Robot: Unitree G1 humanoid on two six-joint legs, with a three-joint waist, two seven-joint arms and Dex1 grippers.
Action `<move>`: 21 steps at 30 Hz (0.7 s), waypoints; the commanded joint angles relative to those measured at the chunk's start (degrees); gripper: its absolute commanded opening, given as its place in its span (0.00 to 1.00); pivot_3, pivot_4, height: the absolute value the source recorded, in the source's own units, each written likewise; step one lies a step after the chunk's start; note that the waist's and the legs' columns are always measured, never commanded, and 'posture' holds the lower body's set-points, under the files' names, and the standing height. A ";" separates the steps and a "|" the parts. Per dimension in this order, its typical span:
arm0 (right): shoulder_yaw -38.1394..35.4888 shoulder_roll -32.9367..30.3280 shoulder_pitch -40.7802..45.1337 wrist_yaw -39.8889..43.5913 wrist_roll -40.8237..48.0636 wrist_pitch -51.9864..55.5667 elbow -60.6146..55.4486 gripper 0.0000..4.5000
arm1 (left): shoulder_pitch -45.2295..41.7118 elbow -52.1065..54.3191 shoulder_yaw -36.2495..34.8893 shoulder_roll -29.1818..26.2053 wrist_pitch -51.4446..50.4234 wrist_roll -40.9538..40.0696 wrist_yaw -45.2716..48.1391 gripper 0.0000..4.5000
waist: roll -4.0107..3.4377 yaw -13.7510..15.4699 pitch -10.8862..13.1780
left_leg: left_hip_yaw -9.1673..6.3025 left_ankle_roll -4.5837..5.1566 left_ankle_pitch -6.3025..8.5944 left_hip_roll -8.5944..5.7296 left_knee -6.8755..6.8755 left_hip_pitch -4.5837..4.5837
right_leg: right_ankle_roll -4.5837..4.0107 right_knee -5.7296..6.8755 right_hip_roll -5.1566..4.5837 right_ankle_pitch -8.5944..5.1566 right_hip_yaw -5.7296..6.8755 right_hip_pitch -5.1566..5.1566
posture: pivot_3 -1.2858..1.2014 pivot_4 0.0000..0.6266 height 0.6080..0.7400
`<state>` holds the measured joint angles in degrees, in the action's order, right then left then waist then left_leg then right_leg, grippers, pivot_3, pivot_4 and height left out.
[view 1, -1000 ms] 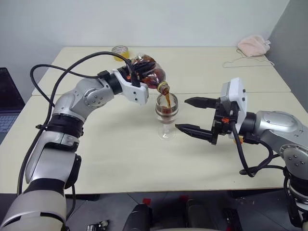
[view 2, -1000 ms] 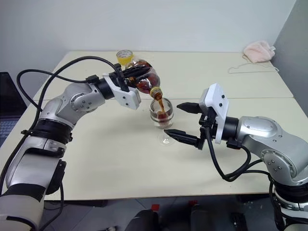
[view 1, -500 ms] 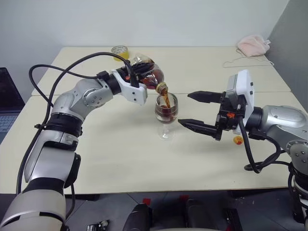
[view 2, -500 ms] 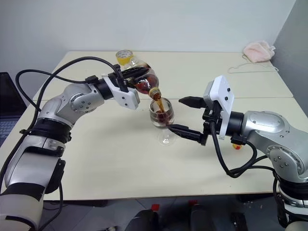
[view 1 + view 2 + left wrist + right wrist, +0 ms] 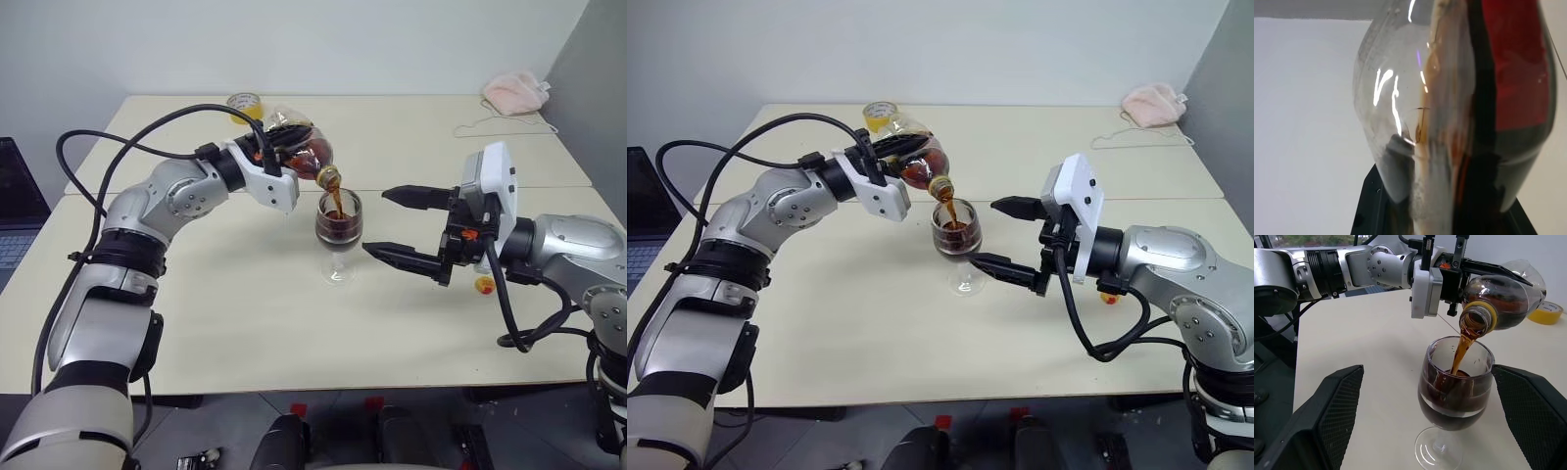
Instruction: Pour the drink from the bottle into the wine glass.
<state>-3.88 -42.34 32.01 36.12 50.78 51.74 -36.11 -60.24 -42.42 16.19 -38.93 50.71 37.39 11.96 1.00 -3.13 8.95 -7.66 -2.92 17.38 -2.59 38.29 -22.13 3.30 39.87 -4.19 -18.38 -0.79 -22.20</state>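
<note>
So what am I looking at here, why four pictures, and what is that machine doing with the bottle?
It is a two-armed robot. Two pictures come from cameras in its head, looking down over a pale table; the other two come from a camera on each wrist. The left gripper is shut on a tilted bottle, pouring dark drink into a wine glass. The right gripper waits open beside the glass, touching nothing. Farther back lie a yellow tape roll and a pink cloth.
</note>
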 commanded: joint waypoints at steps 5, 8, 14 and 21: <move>-1.57 -0.25 0.39 -0.17 1.37 -0.62 -1.89 1.00 | -1.34 0.88 -0.28 -1.18 0.60 -0.53 -1.12 0.17 | 0.00 0.00 0.00 | 0.00 0.00 0.00 0.00 0.00 0.00 | 0.00 0.00 0.00 0.00 0.00 0.00 | 0.52 0.24 1.00; -1.60 -0.40 0.23 -0.02 1.50 -0.53 -1.98 1.00 | -1.24 0.87 -0.35 -1.41 0.65 -0.59 -1.08 0.17 | 0.00 0.00 0.00 | 0.00 0.00 0.00 0.00 0.00 0.00 | 0.00 0.01 0.00 0.00 0.00 0.00 | 0.52 0.24 1.00; -1.60 -0.57 0.13 0.27 1.40 -0.59 -1.80 1.00 | -0.98 1.19 -0.42 -1.58 0.47 -0.79 -0.87 0.17 | 0.00 0.00 0.00 | 0.00 0.00 0.00 0.00 0.01 0.00 | 0.00 0.01 0.00 0.00 0.00 0.00 | 0.52 0.24 1.00; -1.46 -0.47 0.10 0.37 1.41 -0.62 -1.70 1.00 | -0.79 1.43 -0.47 -1.63 0.38 -0.98 -0.68 0.17 | 0.00 0.00 0.00 | 0.00 0.00 0.00 0.00 0.01 0.00 | 0.00 0.01 0.00 0.00 0.00 0.00 | 0.52 0.24 1.00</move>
<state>-3.88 -42.35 31.97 36.16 50.90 51.76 -36.26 -60.20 -42.41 16.21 -39.43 50.71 37.40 11.94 1.00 -3.13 8.95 -7.66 -2.92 17.38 -2.59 38.30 -22.13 3.30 39.87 -4.19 -18.38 -0.79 -22.21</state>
